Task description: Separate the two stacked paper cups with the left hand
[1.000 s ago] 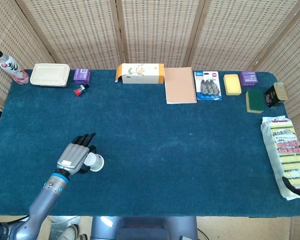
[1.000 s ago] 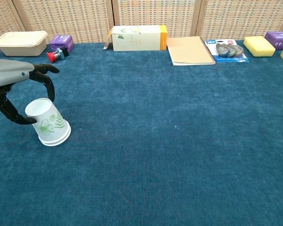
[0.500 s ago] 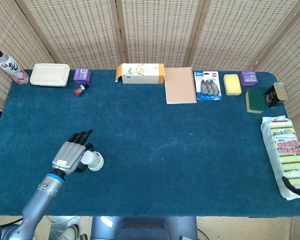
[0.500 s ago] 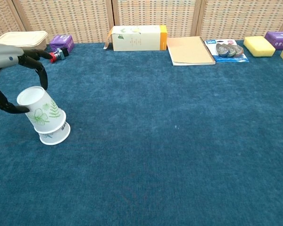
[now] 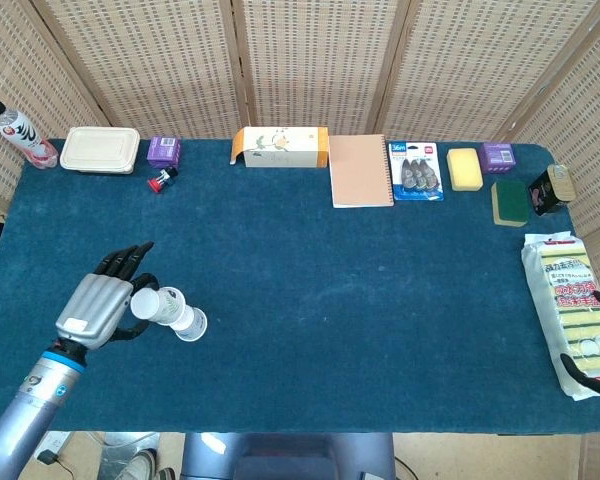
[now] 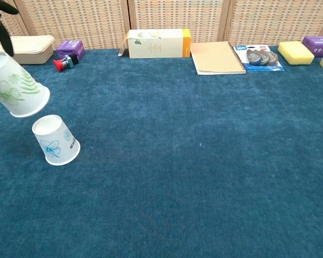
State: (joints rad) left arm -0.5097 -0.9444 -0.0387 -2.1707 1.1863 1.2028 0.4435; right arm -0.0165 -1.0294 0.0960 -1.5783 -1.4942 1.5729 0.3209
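Note:
My left hand (image 5: 98, 306) grips a white paper cup with green leaves (image 6: 16, 91), mouth down and tilted, lifted clear of the table. In the chest view only dark fingertips (image 6: 1, 9) show above that cup at the top left corner. A second white paper cup with a blue flower (image 6: 55, 141) stands upside down on the blue table (image 5: 310, 260), just below and right of the lifted one, apart from it. Of my right hand (image 5: 586, 376) only dark fingers show at the far right edge, by a pack of sponges (image 5: 572, 300).
Along the back edge lie a bottle (image 5: 18, 132), a beige lunch box (image 5: 100, 149), a purple box (image 5: 164, 151), a small red item (image 5: 160, 181), a tissue box (image 5: 280, 146), a notebook (image 5: 360, 170), a tape pack (image 5: 417, 170) and a yellow sponge (image 5: 465, 168).
My left hand has lifted the green-leaf cup up and to the left, pulling it off the blue-flower cup, which stays on the table. A dark finger is still at the right edge.

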